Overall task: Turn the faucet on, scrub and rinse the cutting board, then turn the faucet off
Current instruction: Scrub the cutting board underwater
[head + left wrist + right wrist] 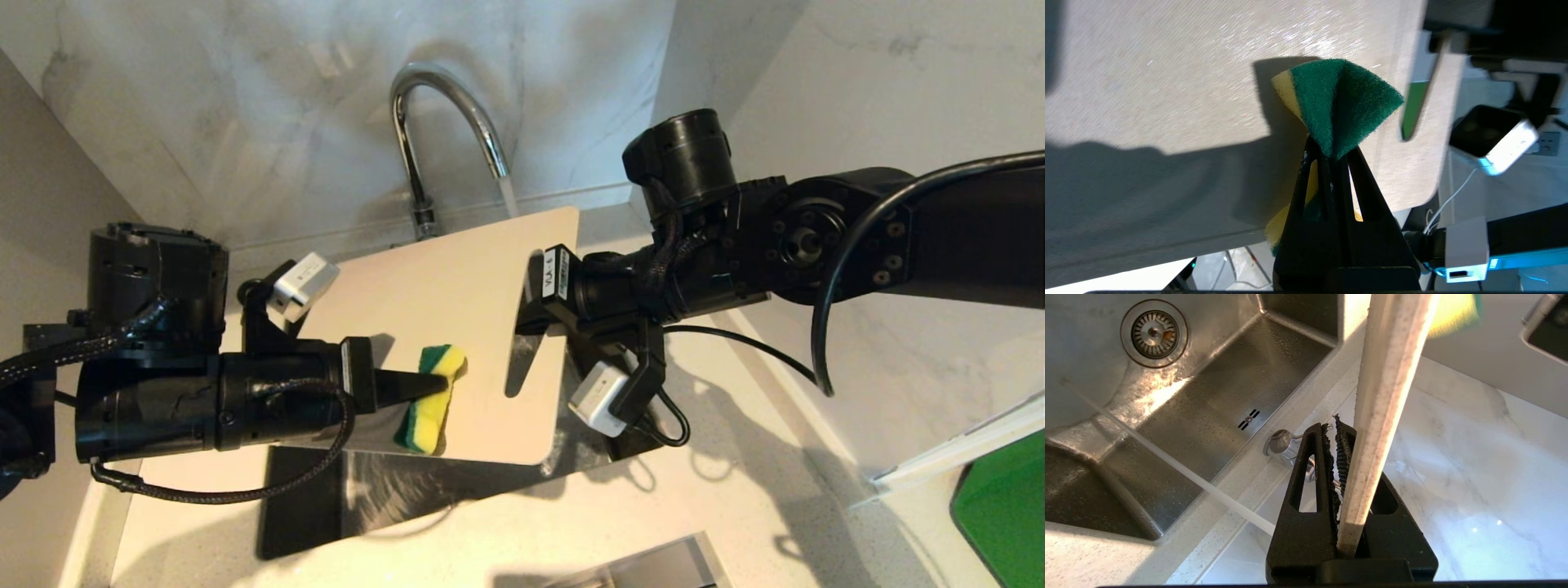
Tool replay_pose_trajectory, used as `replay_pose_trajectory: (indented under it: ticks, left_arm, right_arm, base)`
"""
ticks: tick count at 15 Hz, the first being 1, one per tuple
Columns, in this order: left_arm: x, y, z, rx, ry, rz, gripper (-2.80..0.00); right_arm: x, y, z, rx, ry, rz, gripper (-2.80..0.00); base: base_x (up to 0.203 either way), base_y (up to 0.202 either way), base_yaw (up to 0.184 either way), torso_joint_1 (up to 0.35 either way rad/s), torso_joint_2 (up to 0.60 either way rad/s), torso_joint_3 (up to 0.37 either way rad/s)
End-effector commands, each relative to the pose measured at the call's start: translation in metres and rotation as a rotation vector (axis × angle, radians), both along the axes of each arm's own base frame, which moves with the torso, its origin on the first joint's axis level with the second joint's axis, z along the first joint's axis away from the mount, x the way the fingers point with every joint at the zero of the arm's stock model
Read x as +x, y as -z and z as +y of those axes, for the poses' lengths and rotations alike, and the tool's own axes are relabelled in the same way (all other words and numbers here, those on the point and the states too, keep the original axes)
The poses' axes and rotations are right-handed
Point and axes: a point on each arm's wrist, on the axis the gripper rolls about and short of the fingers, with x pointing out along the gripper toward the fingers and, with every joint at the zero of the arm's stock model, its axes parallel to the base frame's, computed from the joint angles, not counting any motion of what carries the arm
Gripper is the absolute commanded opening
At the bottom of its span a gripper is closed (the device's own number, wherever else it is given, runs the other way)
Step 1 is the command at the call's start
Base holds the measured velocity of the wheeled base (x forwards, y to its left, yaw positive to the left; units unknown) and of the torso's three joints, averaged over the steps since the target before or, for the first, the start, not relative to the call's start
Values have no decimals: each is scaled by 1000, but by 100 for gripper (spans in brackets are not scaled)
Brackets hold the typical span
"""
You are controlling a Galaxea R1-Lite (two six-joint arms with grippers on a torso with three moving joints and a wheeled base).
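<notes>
The cream cutting board point(457, 302) hangs tilted over the sink, its slot handle point(522, 343) toward the right. My right gripper point(532, 309) is shut on the board's right edge; in the right wrist view the board's thin edge point(1386, 396) runs between the black fingers point(1306, 469). My left gripper point(441, 380) is shut on a green-and-yellow sponge point(428, 402) and presses it on the board's face point(1167, 81). The sponge's green pad point(1341, 98) fans out past the fingertips point(1331, 153). Behind the board rises the chrome faucet point(445, 122), with water point(508, 194) running from its spout.
The steel sink point(1229, 396) with its drain point(1154, 332) lies under the board, and the water stream point(1167, 461) crosses it. The pale stone counter point(735, 490) surrounds the sink and marble walls stand close behind. A green object point(1004, 523) lies at far right.
</notes>
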Motion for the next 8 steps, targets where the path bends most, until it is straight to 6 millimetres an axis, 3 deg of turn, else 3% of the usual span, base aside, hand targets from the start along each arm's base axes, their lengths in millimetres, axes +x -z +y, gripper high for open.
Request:
replay_pose_trajectory:
  ticks: [1,5,8]
  left_arm:
    - [-2,13,3,25,-7,35,-280]
    - [2,27,14,45,-65,53,-280]
    - [9,41,35,55,-138,78,-280]
  right_arm:
    - [0,0,0,-5,-9,-10,-280]
    - [-2,-2,-1,-3,-9,-13,-280]
    - [-2,-2,-1,-3,-10,-14,-280]
  base:
    - [0,0,0,0,0,0]
    - [0,0,0,0,0,0]
    - [0,0,0,0,0,0]
